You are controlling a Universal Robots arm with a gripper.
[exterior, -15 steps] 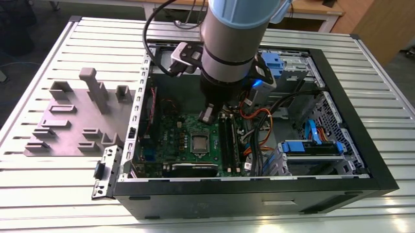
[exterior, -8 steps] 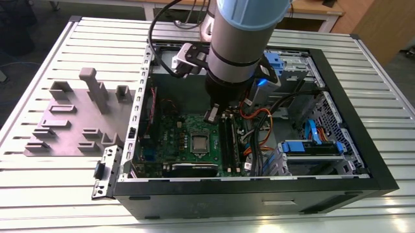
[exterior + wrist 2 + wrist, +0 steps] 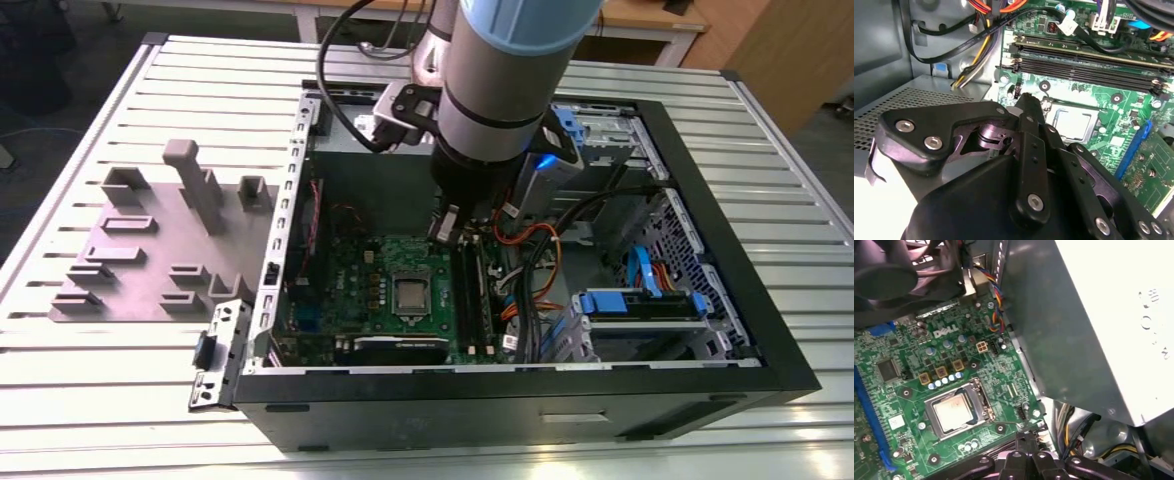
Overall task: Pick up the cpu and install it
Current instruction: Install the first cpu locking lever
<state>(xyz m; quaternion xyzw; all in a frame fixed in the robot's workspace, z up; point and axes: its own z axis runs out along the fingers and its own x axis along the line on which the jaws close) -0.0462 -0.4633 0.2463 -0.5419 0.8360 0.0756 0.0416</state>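
Note:
The cpu (image 3: 952, 411) lies flat in the silvery socket frame (image 3: 979, 395) on the green motherboard (image 3: 367, 265) inside the open computer case. Its dull metal top also shows in the second wrist view (image 3: 1074, 124) and in the exterior view (image 3: 411, 291). My gripper (image 3: 447, 226) hangs above the board, a short way off the socket toward the case's back wall. Its black fingertips (image 3: 1026, 102) meet at one point with nothing visible between them. They sit beside the socket's edge (image 3: 1027, 440), not touching the chip.
A big grey box with a white label (image 3: 1079, 330) stands close beside the socket. Memory slots (image 3: 1084, 60), bundled cables (image 3: 974, 40) and a black fan (image 3: 894, 275) crowd the board. A blue drive caddy (image 3: 641, 300) fills the exterior view's right; a grey fixture plate (image 3: 147, 250) lies at its left.

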